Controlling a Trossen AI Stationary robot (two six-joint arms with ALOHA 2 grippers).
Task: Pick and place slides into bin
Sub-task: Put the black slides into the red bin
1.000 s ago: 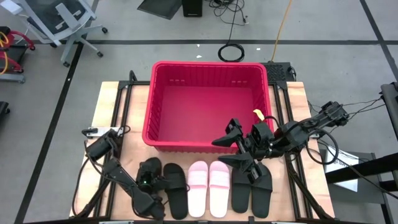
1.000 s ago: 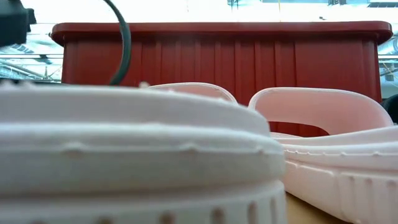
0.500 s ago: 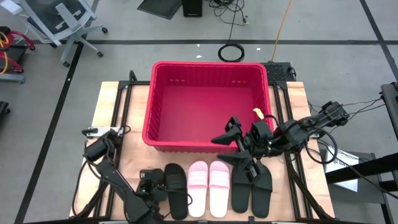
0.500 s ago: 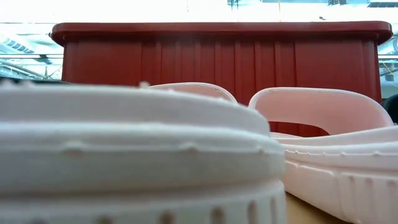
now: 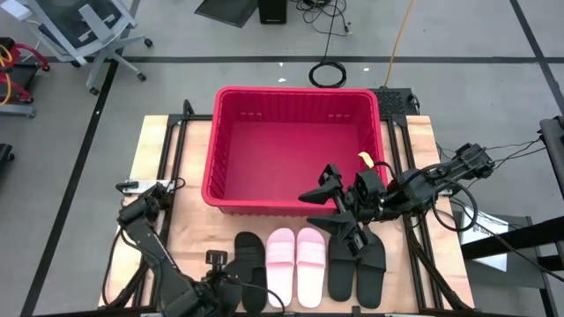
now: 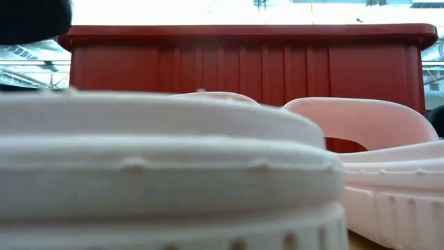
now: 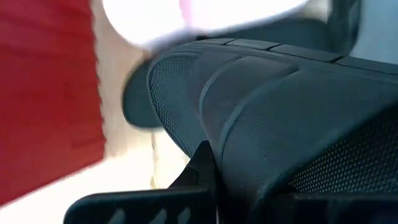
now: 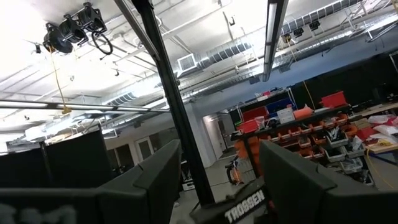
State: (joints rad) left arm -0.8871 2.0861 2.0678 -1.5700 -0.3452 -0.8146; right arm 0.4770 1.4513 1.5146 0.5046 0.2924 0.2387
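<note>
The red bin (image 5: 295,113) stands empty at the far middle of the wooden bench (image 5: 187,224), with five slides lined up side by side along the near edge in front of it: one black slide (image 5: 250,268), two pale pink slides (image 5: 280,264) (image 5: 310,264), then two more black ones (image 5: 342,266) (image 5: 371,267).

The left claw (image 5: 220,280) is rising above the bench's near edge, just left of that row, with its fingers drawn together. In the left wrist view a further black slide (image 7: 280,112) fills the frame hard against the claw and appears clamped in it. Beyond it, a pink slide (image 7: 186,15) and the bin's red wall (image 7: 43,93) show blurred.

The right claw (image 5: 338,211) hangs with its fingers half open and nothing between them. It is just outside the bin's near right corner and over the toe ends of the two right-hand black slides, not touching them as far as the high view shows. Its wrist camera looks up past the parted fingers into the room's ceiling.

From bench level, the heels of the two pink slides (image 6: 159,160) (image 6: 378,132) loom in the foreground, with the bin's ribbed wall (image 6: 243,62) rising close behind them.
</note>
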